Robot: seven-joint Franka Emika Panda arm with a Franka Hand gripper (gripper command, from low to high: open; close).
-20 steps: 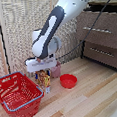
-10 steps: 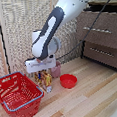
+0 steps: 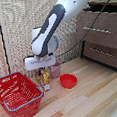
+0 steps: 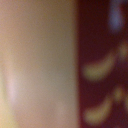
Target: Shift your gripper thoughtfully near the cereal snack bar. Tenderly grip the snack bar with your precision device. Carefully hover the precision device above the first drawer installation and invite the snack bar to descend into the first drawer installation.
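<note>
The cereal snack bar (image 3: 44,78) is a yellow-orange packet standing upright on the wooden floor, next to the pink cup (image 3: 56,69). My gripper (image 3: 42,69) hangs straight over it, with the white crossbar just above the packet's top edge. The fingers reach down around the packet, but the picture is too coarse to show whether they press on it. The wrist view is a close blur of beige and dark red with yellow marks. The first drawer installation (image 3: 98,25), the taller dark brown drawer with a silver bar handle, is at the exterior view's right.
A red wire basket (image 3: 18,95) sits at the exterior view's left, close to the packet. A red bowl (image 3: 68,81) lies on the floor to the right of the cup. A shorter brown drawer (image 3: 102,55) sits under the taller one. A black cable hangs from the arm.
</note>
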